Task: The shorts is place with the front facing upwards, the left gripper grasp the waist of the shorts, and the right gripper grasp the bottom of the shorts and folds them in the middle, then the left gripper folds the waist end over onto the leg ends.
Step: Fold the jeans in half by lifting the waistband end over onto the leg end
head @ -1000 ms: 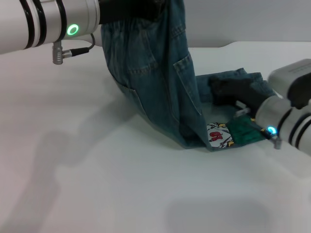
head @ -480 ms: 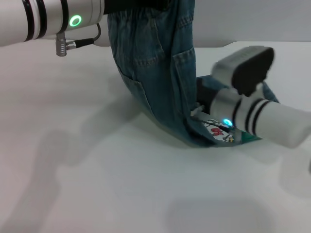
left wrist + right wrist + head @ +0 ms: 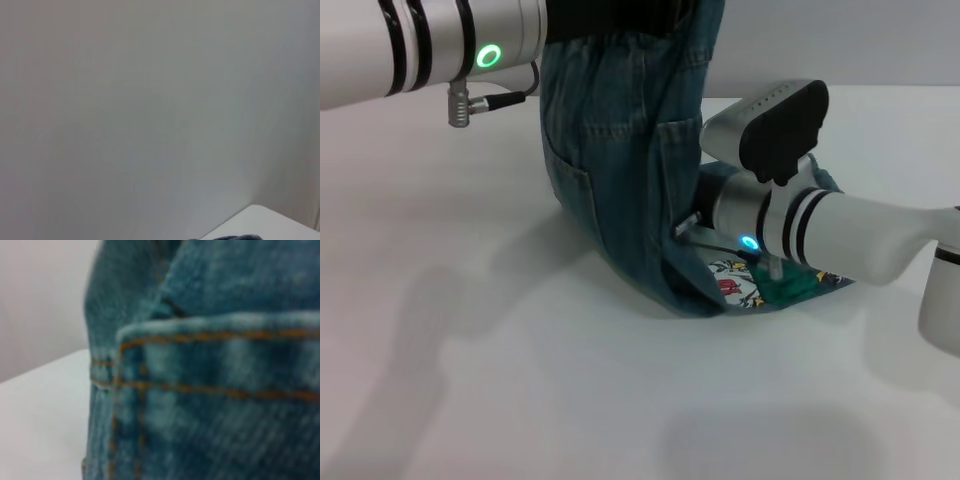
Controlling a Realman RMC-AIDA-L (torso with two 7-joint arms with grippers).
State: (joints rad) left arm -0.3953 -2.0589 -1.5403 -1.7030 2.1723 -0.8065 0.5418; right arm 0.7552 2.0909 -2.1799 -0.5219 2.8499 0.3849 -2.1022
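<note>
lifted by the waist in the left gripper (image 3: 620, 15), fingers clamped on cloth, the shorts (image 3: 620, 170) hang above the desk (image 3: 470, 330). right gripper (image 3: 692, 222) pressed against hanging denim, fingers hidden, cannot tell. best lowered slowly over the leg ends.

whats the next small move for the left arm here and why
Probably carry the waist end across toward the robot's right and lower it. In the head view the left gripper holds the shorts up by the waist, so the denim hangs nearly upright, while the lower part with the cartoon print lies on the table under the right gripper, which is down against the fabric.
</note>
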